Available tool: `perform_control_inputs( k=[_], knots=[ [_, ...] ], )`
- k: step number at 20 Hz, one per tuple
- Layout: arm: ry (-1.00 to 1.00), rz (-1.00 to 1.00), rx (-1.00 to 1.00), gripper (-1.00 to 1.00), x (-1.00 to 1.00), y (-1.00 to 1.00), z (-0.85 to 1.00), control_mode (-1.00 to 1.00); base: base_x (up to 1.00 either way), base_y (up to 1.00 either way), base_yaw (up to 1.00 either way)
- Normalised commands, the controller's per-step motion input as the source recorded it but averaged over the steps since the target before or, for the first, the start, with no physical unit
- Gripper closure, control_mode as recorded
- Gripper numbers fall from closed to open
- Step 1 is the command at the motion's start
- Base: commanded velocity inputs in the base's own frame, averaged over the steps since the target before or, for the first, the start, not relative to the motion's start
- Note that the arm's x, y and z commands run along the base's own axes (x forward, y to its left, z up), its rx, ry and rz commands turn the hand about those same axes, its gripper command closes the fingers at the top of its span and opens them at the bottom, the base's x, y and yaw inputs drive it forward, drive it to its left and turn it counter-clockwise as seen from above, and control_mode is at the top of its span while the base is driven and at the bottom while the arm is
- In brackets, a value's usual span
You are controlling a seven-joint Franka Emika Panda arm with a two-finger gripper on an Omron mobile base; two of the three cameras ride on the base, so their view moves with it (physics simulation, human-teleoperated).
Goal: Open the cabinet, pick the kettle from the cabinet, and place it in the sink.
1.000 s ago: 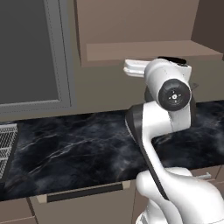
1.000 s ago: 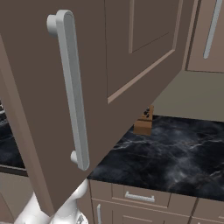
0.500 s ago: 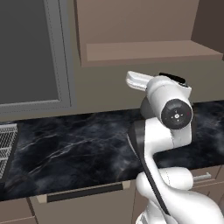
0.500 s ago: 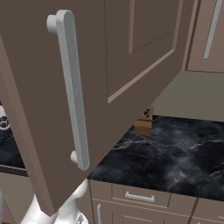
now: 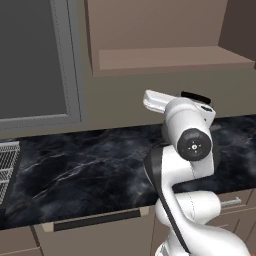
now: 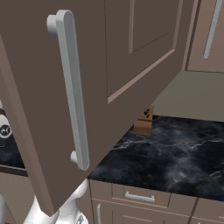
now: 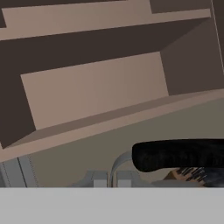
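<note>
The claw (image 7: 186, 175) is clamped on the kettle (image 7: 175, 155), handle running three-to-nine, just below the open cabinet (image 7: 96, 87); the sink probably lies toward nine o'clock, past the dish rack (image 5: 7, 167).

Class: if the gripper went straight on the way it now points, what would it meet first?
Probably the wall just below the open cabinet; the kettle is already held in the gripper. Depth is unclear.

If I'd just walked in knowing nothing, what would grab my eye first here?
Probably the big brown wooden cabinet door swung open close to the right base camera, with its long silver bar handle. Next, the bulky white robot arm rising before the black marbled countertop, and the black kettle handle beside the gripper.
</note>
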Motion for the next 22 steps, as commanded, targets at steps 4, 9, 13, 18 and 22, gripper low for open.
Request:
perform_control_inputs(
  k=[4,9,13,18,22],
  knots=[
    [0.0,0.0,0.0,1.0,0.0,0.0,0.0,-1.0,0.0,0.0,0.0],
    [0.0,0.0,0.0,1.0,0.0,0.0,0.0,-1.0,0.0,0.0,0.0],
    [0.0,0.0,0.0,1.0,0.0,0.0,0.0,-1.0,0.0,0.0,0.0],
    [0.0,0.0,0.0,1.0,0.0,0.0,0.0,-1.0,0.0,0.0,0.0],
    [0.0,0.0,0.0,1.0,0.0,0.0,0.0,-1.0,0.0,0.0,0.0]
  ],
)
